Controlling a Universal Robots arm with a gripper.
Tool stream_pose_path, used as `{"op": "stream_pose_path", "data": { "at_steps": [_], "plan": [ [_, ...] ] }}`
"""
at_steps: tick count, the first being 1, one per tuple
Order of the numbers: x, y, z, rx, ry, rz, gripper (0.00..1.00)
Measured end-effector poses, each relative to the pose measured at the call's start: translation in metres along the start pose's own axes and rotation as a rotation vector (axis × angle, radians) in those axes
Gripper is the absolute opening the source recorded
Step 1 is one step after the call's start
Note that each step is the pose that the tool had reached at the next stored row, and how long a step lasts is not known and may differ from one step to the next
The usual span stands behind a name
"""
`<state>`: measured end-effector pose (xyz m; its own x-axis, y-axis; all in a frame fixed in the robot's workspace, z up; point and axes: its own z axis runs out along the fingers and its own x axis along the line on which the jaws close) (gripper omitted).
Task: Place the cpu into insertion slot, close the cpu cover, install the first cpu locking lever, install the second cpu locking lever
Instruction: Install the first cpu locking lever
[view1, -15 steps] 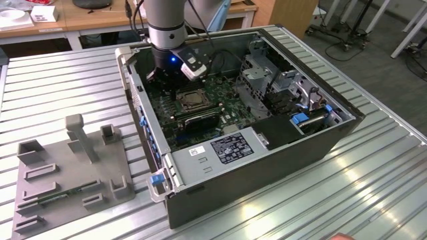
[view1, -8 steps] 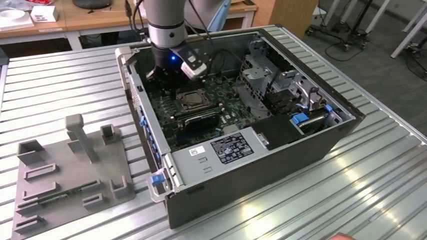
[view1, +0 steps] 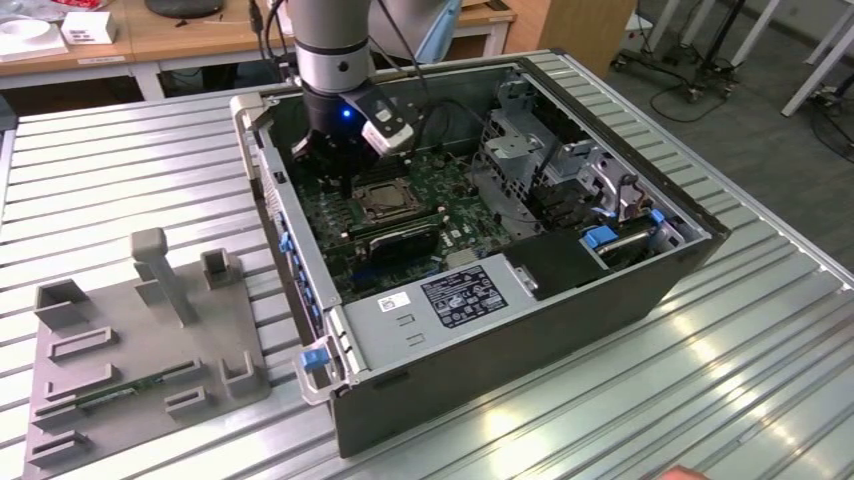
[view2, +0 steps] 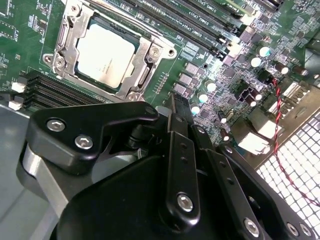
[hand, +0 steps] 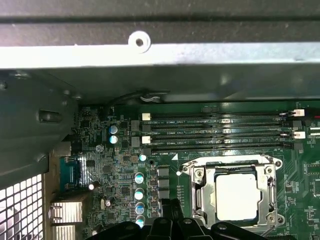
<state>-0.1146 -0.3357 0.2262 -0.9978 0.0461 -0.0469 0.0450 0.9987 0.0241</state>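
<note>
Gripper (view2: 176, 107), closed, hovers just beside the cpu (view2: 106, 54) seated in its socket.

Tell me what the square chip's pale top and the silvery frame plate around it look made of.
Small square chip with pale silver-tan top: likely metal, matte finish, soft even sheen. Thin silvery square frame plate: likely stamped steel, glossier, with bright glints on its edges.

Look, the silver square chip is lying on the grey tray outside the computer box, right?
Not quite. The cpu lies inside the computer box, in its socket on the green board, framed by the cpu cover. The second wrist view shows it.
</note>
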Motion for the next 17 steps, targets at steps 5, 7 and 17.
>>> {"op": "stream_pose_path", "data": {
  "at_steps": [5,7,17],
  "plan": [
    [0.0,0.0,-0.0004,0.0003,0.0002,0.0,0.1],
    [0.0,0.0,-0.0004,0.0002,0.0001,0.0,0.1],
    [-0.0005,0.0002,-0.0103,0.0003,0.0002,0.0,0.1]
  ]
}}
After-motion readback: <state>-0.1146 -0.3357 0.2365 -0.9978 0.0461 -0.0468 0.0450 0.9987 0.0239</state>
